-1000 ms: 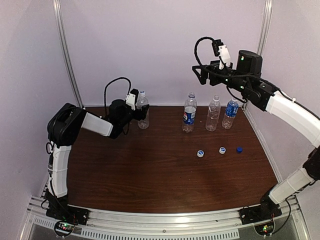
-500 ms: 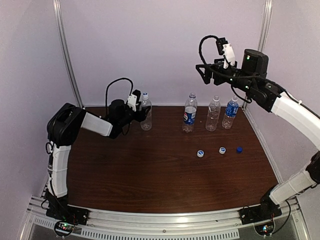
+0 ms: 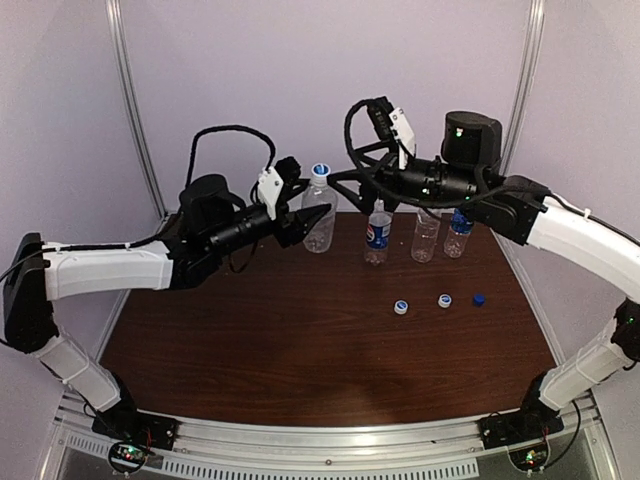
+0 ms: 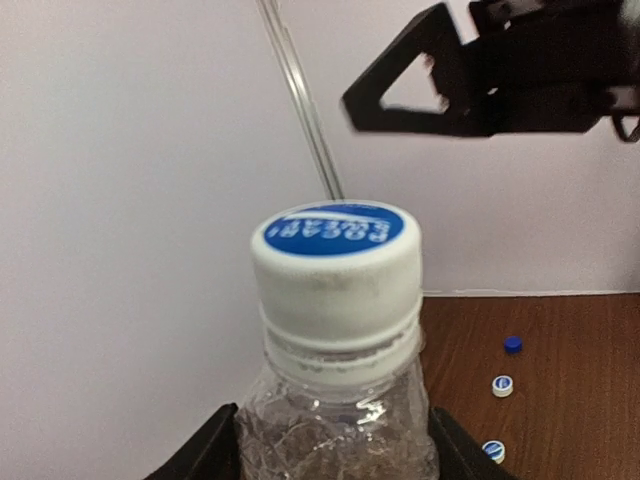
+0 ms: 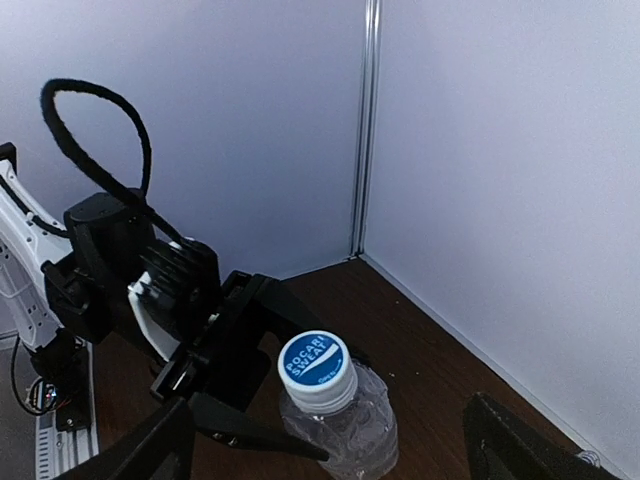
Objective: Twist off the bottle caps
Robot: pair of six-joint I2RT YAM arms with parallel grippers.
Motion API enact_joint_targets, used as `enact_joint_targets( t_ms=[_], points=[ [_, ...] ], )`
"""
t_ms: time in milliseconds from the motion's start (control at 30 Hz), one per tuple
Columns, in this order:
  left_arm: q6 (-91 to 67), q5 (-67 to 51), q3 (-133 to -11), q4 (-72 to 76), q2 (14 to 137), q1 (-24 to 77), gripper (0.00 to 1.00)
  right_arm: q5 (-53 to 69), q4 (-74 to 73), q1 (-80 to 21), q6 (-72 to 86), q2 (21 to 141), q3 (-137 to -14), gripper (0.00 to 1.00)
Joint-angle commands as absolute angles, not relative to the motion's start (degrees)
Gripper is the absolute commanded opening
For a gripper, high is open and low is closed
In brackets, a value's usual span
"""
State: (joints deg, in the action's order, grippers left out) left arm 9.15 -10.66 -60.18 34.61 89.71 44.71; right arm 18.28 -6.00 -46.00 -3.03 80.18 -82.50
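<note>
The left gripper [image 3: 303, 218] is clamped on the body of the one capped bottle [image 3: 318, 225], which seems lifted clear of the counter [image 3: 300, 360], though its base is hard to see; the right gripper [image 3: 348, 176] hovers wide open just beside the Pocari Sweat cap [image 4: 335, 255]; to do this well, centre the open jaws over that cap, close on its white skirt, then twist while the left grip holds firm without crushing the thin plastic; counted: four bottles, one held, three uncapped at the back right, namely the Pepsi bottle [image 3: 378, 235], the plain clear bottle [image 3: 425, 238] and the blue-labelled bottle [image 3: 460, 232]; four caps, one screwed on, three loose on the counter: two white caps [image 3: 401, 307] with blue centres, one dark blue cap [image 3: 479, 299]
</note>
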Motion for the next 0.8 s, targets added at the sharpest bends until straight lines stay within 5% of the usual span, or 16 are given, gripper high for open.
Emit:
enact_joint_targets(
  t_ms=[0, 367, 533, 667, 733, 767],
  points=[
    [11.41, -12.11, -56.53, 29.13, 84.23, 46.70, 0.48, 18.74, -6.20, -48.85, -4.19, 83.05, -83.42, 0.93],
    [14.78, -12.57, -57.97, 26.48, 83.38, 50.42, 0.47, 18.36, -4.38, -51.16, -4.53, 87.23, -85.63, 0.70],
    [15.30, -12.72, -58.10, 26.42, 83.06, 50.53, 0.47, 18.67, -6.22, -51.44, -5.19, 88.64, -86.88, 0.39],
    [15.47, -12.78, -58.02, 26.27, 83.05, 50.52, 0.47, 18.65, -6.36, -51.43, -5.11, 87.94, -86.41, 0.02],
    [15.20, -12.86, -57.80, 26.55, 82.97, 50.49, 0.53, 18.63, -6.68, -51.51, -4.78, 87.45, -86.46, 0.00],
    [14.87, -12.70, -57.56, 26.90, 82.97, 50.53, 0.63, 18.83, -6.88, -51.56, -4.74, 87.11, -86.57, 0.00]
  ],
)
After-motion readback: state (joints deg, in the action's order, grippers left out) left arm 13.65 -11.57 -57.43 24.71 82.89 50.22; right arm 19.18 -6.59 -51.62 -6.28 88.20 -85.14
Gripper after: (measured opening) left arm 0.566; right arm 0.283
